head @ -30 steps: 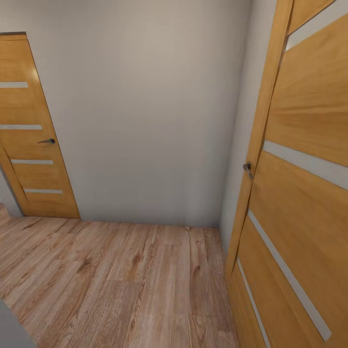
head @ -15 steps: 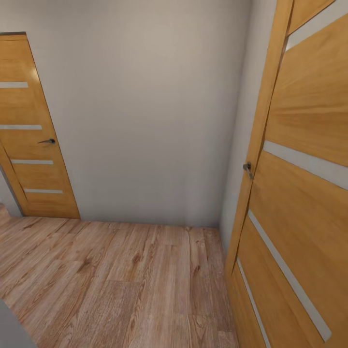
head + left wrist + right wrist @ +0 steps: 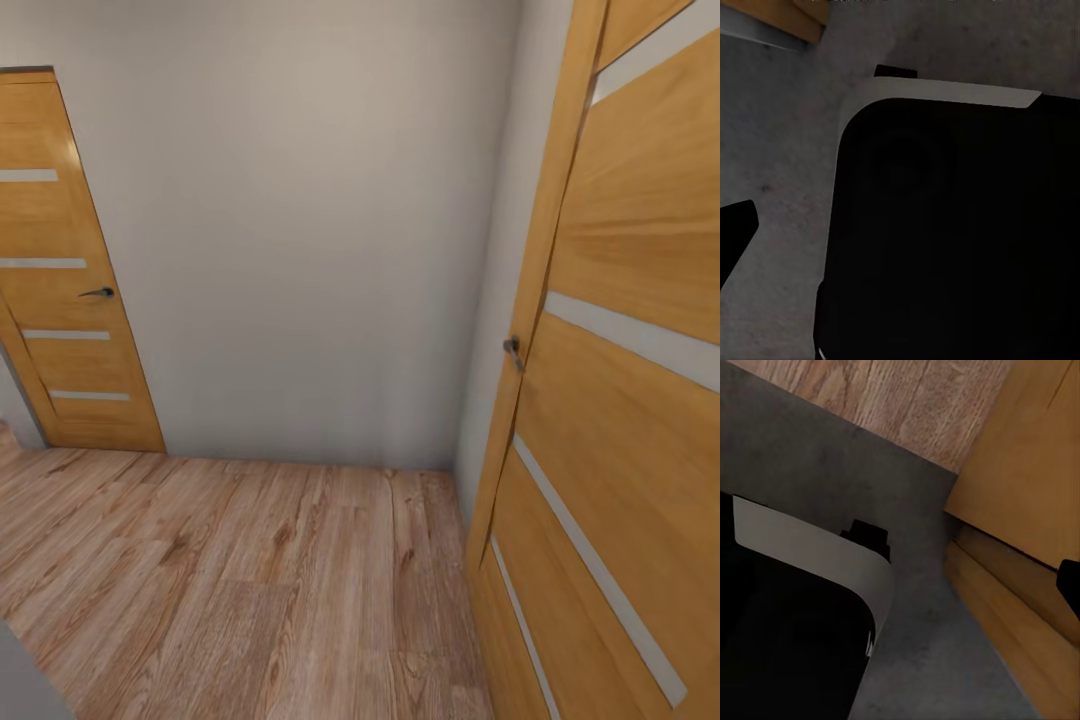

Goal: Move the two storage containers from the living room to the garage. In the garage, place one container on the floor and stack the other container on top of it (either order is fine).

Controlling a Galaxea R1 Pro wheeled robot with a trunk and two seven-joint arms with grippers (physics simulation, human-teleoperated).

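The two storage containers are out of view. In the left wrist view, one dark fingertip [image 3: 733,229] juts in at the frame's edge over dark grey concrete floor [image 3: 780,135]. One dark fingertip [image 3: 1069,585] shows the same way in the right wrist view, beside a wooden door leaf [image 3: 1020,472]. With one tip visible on each, I cannot tell how the jaws stand. Nothing shows against either tip. My black, white-rimmed base [image 3: 945,240] stands on the concrete.
Ahead lies light wood plank flooring [image 3: 250,580] ending at a plain beige wall [image 3: 300,250]. A closed wood-panelled door [image 3: 70,300] with a handle [image 3: 98,292] stands at the left. An open door leaf [image 3: 620,400] stands close on the right.
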